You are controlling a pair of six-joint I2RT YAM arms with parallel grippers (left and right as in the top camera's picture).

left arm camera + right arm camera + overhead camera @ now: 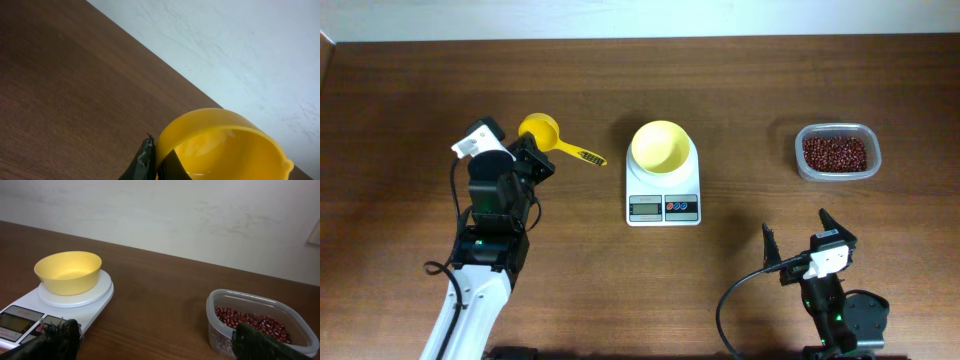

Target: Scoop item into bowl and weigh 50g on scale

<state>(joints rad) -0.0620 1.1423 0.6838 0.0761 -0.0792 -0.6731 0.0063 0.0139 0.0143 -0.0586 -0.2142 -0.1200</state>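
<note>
Bare table (740, 80) lies open on both sides of the scale (663, 207), which sits well in from every edge with the bowl (660, 147) on its platform. The beans (836, 152) lie in a clear tub (804, 167) well right of the scale. To its left, the left gripper (527, 158) reaches forward, fingers straddling the yellow scoop (542, 131) at its cup wall; they pinch it. The right gripper (797, 232) hangs right of the scale, jaws spread wide, empty.
</note>
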